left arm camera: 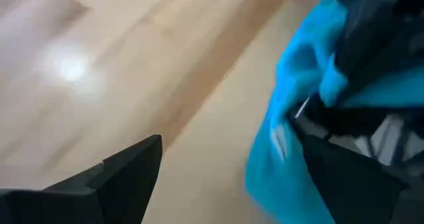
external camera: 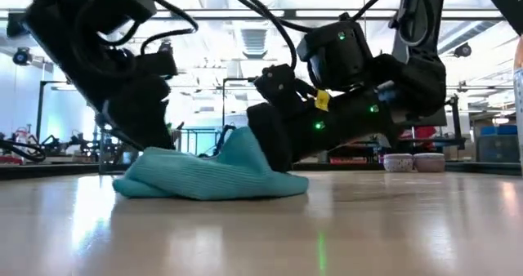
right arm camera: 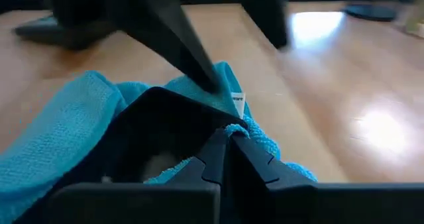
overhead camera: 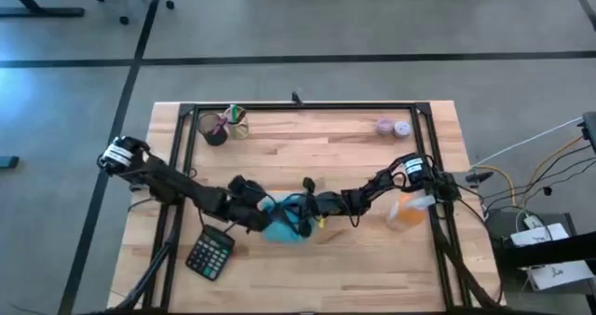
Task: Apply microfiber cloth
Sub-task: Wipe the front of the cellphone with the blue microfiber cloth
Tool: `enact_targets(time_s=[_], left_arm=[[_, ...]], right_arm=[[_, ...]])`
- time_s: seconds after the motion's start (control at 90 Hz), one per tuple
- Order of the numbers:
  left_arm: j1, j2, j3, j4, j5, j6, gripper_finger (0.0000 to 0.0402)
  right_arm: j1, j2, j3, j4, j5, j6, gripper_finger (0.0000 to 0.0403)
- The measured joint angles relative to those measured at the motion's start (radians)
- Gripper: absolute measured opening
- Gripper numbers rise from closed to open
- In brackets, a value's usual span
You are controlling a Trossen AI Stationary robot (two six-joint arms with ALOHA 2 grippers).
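Reaching inward from opposite sides, both arms meet low over the middle of the wooden table (overhead camera: 307, 147), each bent down to the microfiber cloth (overhead camera: 284, 224). The right gripper (right arm camera: 228, 139) has its two fingers pressed together on a fold of the turquoise fabric, which bunches up around the fingertips in the right wrist view. The left gripper (left arm camera: 225, 177) sits at the cloth's other edge with its fingers spread wide apart; one finger (left arm camera: 129, 171) hangs over bare wood while the other lies against the blue folds. In the low view the cloth forms a crumpled heap resting on the tabletop, peaked where the right gripper lifts it.

A black calculator (overhead camera: 210, 253) lies just beside the left arm, toward the near edge. An orange bottle (overhead camera: 408, 212) lies under the right arm's forearm, partly covered by it. Near the far edge stand a dark pen cup (overhead camera: 214, 129) with a second holder beside it, and well apart from them two small round pots (overhead camera: 393, 127).

The left wrist view is smeared, so whether its far finger truly touches fabric cannot be told.
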Motion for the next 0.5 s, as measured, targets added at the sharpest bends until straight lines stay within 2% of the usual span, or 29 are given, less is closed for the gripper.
enact_targets(time_s=[0.089, 0.256, 0.356, 0.5], left_arm=[[0.002, 0.023, -0.027, 0.077, 0.007, -0.003, 0.0348], [0.003, 0.066, -0.042, 0.101, 0.014, -0.075, 0.0348], [0.002, 0.078, -0.048, 0.105, 0.016, -0.09, 0.0348], [0.005, 0.105, -0.051, 0.108, 0.021, -0.098, 0.0348]], right_arm=[[0.001, 0.0, 0.0, -0.004, -0.002, -0.004, 0.0], [0.002, 0.0, 0.001, -0.003, -0.032, -0.043, 0.0], [0.002, 0.0, 0.013, -0.006, -0.121, -0.068, 0.0], [0.005, 0.001, 0.029, -0.017, -0.308, -0.085, 0.0]])
